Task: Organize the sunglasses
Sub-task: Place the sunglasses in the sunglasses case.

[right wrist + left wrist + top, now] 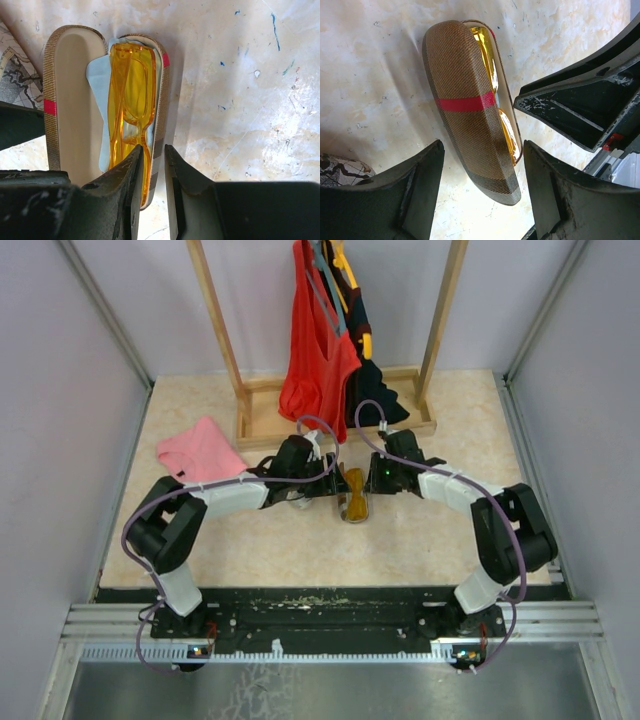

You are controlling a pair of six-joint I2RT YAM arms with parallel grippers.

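Yellow sunglasses (131,95) lengthwise in open case (70,90), near-to-far; left fingers (410,200) spread, right fingers (120,200) slightly apart at its rim

A beige marbled table top (440,540) is enclosed by plain grey walls (60,440); a wooden rack (218,320) is set at the far edge, hung with a red garment (315,360); a pink cloth (200,452) is laid nearby; soft shadows are cast.

The case (354,496) sits between the left gripper (322,483) and right gripper (376,478), so both sides are blocked. The rack (270,428) stands near behind it. In front, bare table (400,550) gives room to come in.
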